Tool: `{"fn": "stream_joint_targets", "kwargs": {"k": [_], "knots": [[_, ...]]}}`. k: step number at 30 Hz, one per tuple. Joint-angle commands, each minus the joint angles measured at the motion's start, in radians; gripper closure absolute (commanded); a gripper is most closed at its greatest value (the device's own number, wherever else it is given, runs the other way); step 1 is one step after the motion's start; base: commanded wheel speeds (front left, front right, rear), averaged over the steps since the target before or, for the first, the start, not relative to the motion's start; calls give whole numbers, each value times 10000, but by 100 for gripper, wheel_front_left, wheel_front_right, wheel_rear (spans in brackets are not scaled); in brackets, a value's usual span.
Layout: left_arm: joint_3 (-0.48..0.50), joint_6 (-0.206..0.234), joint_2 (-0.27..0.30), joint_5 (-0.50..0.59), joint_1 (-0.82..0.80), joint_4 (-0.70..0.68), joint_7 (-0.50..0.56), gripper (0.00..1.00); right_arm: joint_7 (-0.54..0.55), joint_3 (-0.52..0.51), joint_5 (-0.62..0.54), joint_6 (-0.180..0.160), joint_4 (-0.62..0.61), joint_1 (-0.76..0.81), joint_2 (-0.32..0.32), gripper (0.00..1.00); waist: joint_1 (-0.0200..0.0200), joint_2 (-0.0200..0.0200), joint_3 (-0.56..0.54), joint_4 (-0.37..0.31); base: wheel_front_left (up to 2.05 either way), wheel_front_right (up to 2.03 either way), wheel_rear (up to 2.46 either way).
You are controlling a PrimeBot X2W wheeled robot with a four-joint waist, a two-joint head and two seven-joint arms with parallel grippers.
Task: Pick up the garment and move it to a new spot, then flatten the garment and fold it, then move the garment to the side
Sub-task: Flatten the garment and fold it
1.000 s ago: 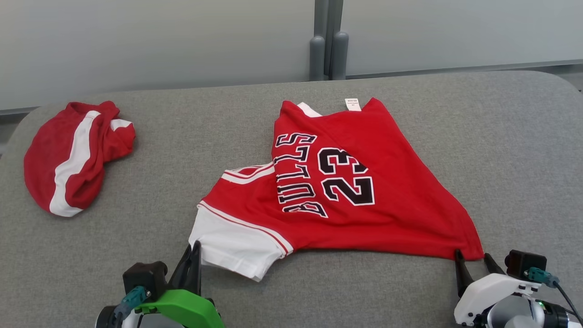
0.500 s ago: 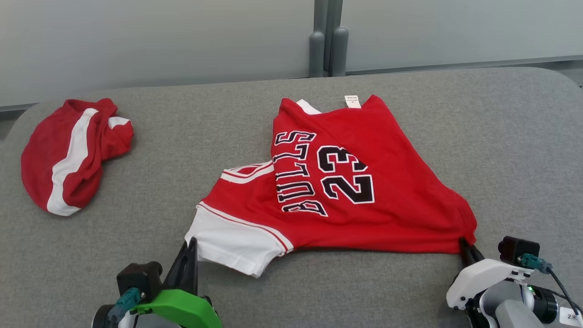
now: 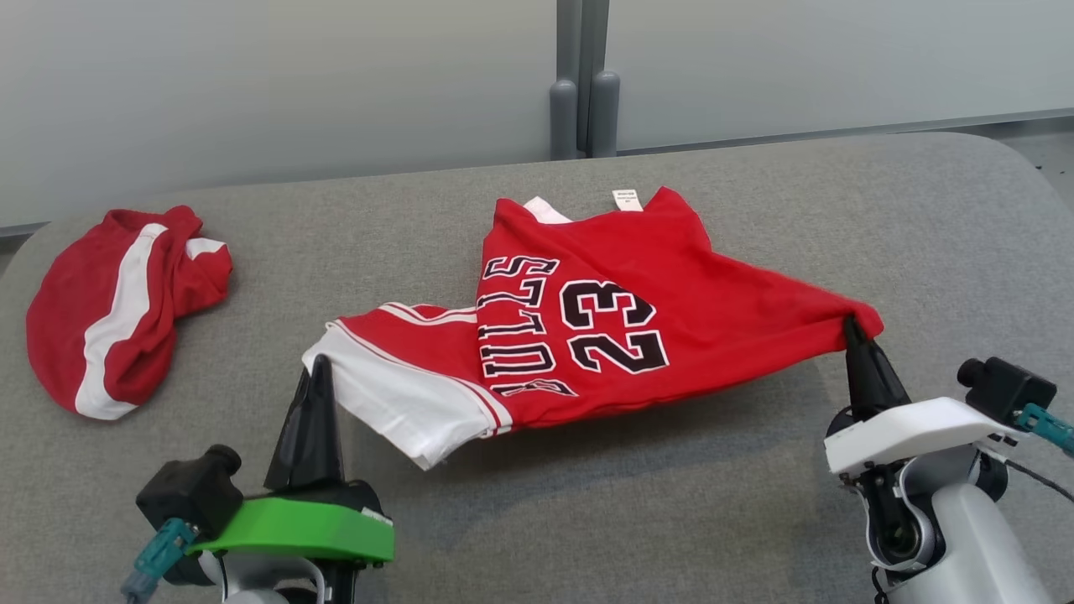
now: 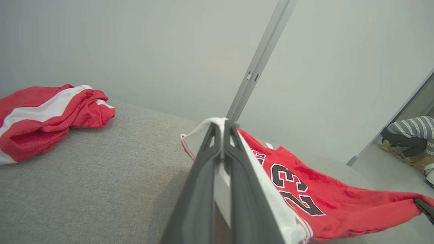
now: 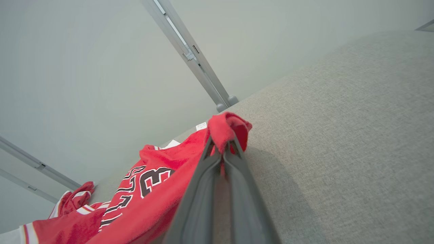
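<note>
Cloth is pinched at 2 corners. The left gripper (image 3: 317, 373) has its 2 long, dark, tapered fingers pressed together on the white sleeve edge of the jersey (image 3: 638, 335). The right gripper (image 3: 853, 334) has its fingers closed tight on a bunched red hem corner, which in the right wrist view folds over the fingertips like a small cap. Between the 2 grippers the jersey spans as a taut, slightly sagging sheet of soft knit. It is red, with black white-edged lettering and the number 23, and a white sleeve trimmed in thin red stripes. The edge nearest the grippers is raised off the table (image 3: 755, 470) and casts a shadow beneath it, while the part beyond the fingertips appears to rest on the surface. A small white rectangular label (image 3: 627, 200) sticks out at the far edge, ahead of and between the grippers. The table is a grey, coarse, felt-like weave with rounded corners. Well out to the left of the left gripper and a little beyond it lies a second garment (image 3: 117, 310), a crumpled red mound with a broad white stripe. Past the table stand smooth pale wall panels joined by a grey post (image 3: 579, 92). In the left wrist view, far to the right, a person (image 4: 412, 130) in a striped top crouches low.
</note>
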Motion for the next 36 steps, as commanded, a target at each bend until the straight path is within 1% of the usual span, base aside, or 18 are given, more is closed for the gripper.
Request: {"fn": "stream_joint_targets", "kwargs": {"k": [1,5,10,11,16,20,24,27,30,31,33,36], "knots": [[29,-63,-43,-112,-191,-183,-109,100,160,-10,159,0,-467,203,-95,100,0,59,-95,-94,0,0,0],[46,-116,-68,-455,-391,-943,-266,100,826,-95,670,0,-2329,650,-99,100,0,59,-222,-207,0,0,0],[76,-47,-87,-770,-639,-2092,-296,100,1622,-370,1150,2,-4548,1183,-66,100,0,59,-333,-330,0,0,0],[76,-47,-87,-770,-639,-2092,-296,100,1622,-370,1150,2,-4548,1183,-66,100,0,59,-333,-330,0,0,0],[213,60,-69,-905,-961,-3409,-147,100,2237,-864,1429,2,-6518,1489,-28,100,0,59,-347,-435,0,0,0],[299,84,135,-793,-1415,-4433,127,100,2717,-1296,1531,2,-7802,1532,7,100,0,59,-184,-475,0,0,0],[344,125,371,-723,-2158,-5086,571,100,3160,-1576,1594,2,-8688,1292,19,100,0,59,195,-470,0,0,0],[460,122,564,-654,-2881,-5083,895,100,3403,-1632,1498,2,-8822,956,20,100,0,59,631,-487,0,0,0],[633,43,742,-709,-3824,-4653,1172,100,3679,-1413,1297,4,-8449,200,24,100,0,59,1247,-510,0,0,0],[668,-4,776,-799,-4169,-4365,1261,100,3730,-1347,1020,4,-8225,-165,21,100,0,59,1451,-515,0,0,0],[797,-129,997,-715,-5065,-3775,1387,100,3809,-1117,905,4,-7640,-1025,22,100,0,59,1870,-521,0,0,0],[894,-363,1281,-555,-6674,-2466,1439,100,3876,-744,449,4,-6492,-2720,18,100,0,59,2405,-494,0,0,0]]}}
